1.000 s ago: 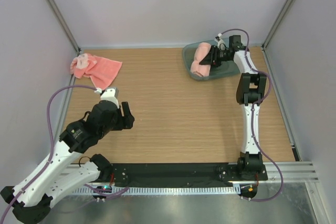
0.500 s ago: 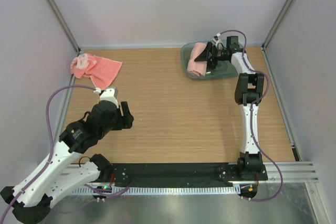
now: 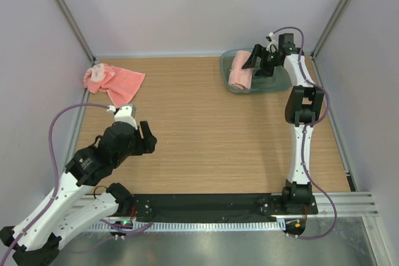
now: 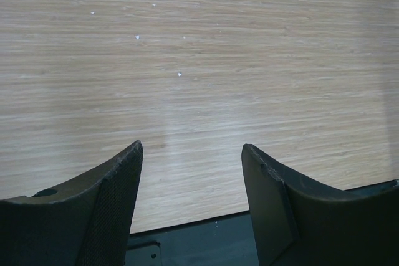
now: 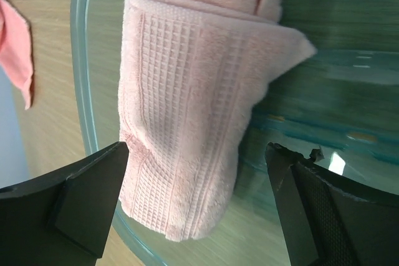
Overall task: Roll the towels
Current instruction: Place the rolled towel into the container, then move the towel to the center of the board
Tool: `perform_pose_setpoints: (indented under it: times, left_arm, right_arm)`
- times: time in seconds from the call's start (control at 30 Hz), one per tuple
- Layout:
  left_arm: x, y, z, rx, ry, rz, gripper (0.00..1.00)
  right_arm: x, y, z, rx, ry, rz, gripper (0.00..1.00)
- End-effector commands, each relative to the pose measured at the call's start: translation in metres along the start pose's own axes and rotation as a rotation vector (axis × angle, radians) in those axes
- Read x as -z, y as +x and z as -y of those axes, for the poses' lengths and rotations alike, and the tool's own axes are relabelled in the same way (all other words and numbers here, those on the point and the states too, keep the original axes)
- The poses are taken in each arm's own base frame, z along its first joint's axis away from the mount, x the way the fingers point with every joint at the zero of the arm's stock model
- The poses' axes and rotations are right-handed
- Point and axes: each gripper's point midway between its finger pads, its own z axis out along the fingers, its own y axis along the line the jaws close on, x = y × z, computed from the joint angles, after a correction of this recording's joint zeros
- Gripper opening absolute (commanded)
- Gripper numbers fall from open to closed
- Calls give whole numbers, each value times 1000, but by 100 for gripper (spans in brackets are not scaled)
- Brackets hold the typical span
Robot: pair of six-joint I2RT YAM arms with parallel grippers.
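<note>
One salmon-pink towel (image 3: 240,76) lies rolled inside the translucent blue-green tub (image 3: 269,88) at the back right. In the right wrist view this rolled towel (image 5: 187,116) leans on the tub's floor and wall (image 5: 349,60). My right gripper (image 3: 255,65) hovers just above it, wide open (image 5: 196,152), with both fingers clear of the cloth. The other towel (image 3: 116,81) lies crumpled and unrolled at the back left, and its corner (image 5: 15,48) shows at the edge of the right wrist view. My left gripper (image 3: 147,139) is open (image 4: 192,149) over bare wood, well short of that towel.
Grey walls with metal corner posts (image 3: 67,15) close in the wooden table (image 3: 199,129). A black base rail (image 3: 206,204) runs along the near edge, and its front shows beneath the left fingers (image 4: 206,241).
My right gripper has opened and let go of the rolled towel, which now rests in the tub, and the wrist has pulled back to the right. The left arm has drawn back slightly.
</note>
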Motion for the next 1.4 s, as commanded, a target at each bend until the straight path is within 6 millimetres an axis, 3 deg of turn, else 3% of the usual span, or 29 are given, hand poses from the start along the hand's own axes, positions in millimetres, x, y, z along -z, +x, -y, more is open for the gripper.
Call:
perform_pose_setpoints:
  times: [0.0, 0.1, 0.23, 0.33, 0.43, 0.47, 0.5, 0.53, 0.57, 0.6, 0.63, 0.67, 0.7, 0.73, 0.77, 0.8, 0.83, 0.87, 0.9, 0.93, 0.97, 1.0, 1.13, 1.2, 1.27, 1.33, 1.37]
  left_arm:
    - [2, -6, -1, 0, -3, 30, 65]
    - [2, -6, -2, 2, -4, 32, 65]
    - [2, -6, -2, 2, -7, 35, 65]
    - [0, -5, -3, 1, -14, 28, 65]
    - [-3, -4, -2, -3, -20, 19, 65]
    - [-4, -3, -2, -5, -22, 15, 65]
    - [-6, -3, -3, -6, -29, 10, 65]
    - [-7, -2, -2, -7, -31, 7, 65]
    - [-8, -2, -2, -10, -36, 0, 65]
    - [-10, -2, -1, -9, -31, 2, 65]
    - [-11, -2, 0, -5, -26, 5, 65]
    - [-12, -2, 1, 2, -24, 8, 65]
    - [-14, -3, 2, 16, -25, 14, 66]
    - [-19, -3, 4, 42, -23, 25, 66]
    - [-22, -5, 6, 52, -20, 35, 68]
    - [-27, -6, 8, 55, -27, 35, 70]
    - [-28, -13, 11, 79, -25, 60, 71]
    - [-30, -21, 8, 91, -50, 93, 73]
    - [-29, -28, 8, 108, -56, 124, 76]
    - [-28, -39, 10, 137, -54, 176, 78]
    - [-27, -50, 4, 157, -83, 232, 90]
    - [-24, -60, 2, 178, -88, 284, 95]
    - [-35, -87, -7, 157, -143, 412, 100]
    - [-43, -100, -5, 151, -146, 406, 100]
    - [-59, -114, -22, 178, -228, 367, 100]
    - [-83, -104, -37, 195, -297, 254, 100]
    - [-86, -111, -60, 248, -355, 247, 100]
  right_arm:
    - [43, -24, -12, 36, 129, 74, 100]
    - [50, -23, -9, 24, 184, 73, 100]
    - [64, -23, -18, 22, 194, 88, 100]
    - [84, -27, -46, 30, 142, 131, 100]
    - [116, -27, -96, 40, 22, 202, 100]
    - [114, -17, -96, 32, 13, 204, 100]
    - [141, -19, -125, 66, -13, 261, 100]
    - [147, -13, -134, 76, -23, 273, 100]
    - [138, 9, -139, 68, -26, 241, 100]
    - [156, 17, -170, 122, -49, 283, 100]
    - [154, 33, -182, 152, -58, 269, 100]
    - [138, 68, -196, 186, -65, 209, 100]
    - [133, 89, -208, 217, -73, 182, 100]
    - [143, 102, -223, 260, -73, 201, 100]
    - [130, 130, -216, 261, -56, 158, 100]
    - [122, 159, -235, 285, -86, 122, 100]
    - [135, 168, -242, 301, -80, 166, 100]
    - [125, 194, -234, 300, -77, 140, 100]
    - [125, 216, -245, 322, -96, 127, 99]
    - [130, 232, -244, 345, -72, 135, 100]
    - [132, 241, -248, 372, -67, 135, 99]
    - [132, 262, -261, 416, -88, 101, 100]
    - [139, 299, -258, 483, -16, 26, 100]
    - [148, 303, -255, 503, 16, 50, 100]
    - [155, 310, -252, 511, 5, 50, 100]
    - [157, 316, -246, 514, 13, 37, 100]
    - [159, 316, -244, 513, 16, 36, 100]
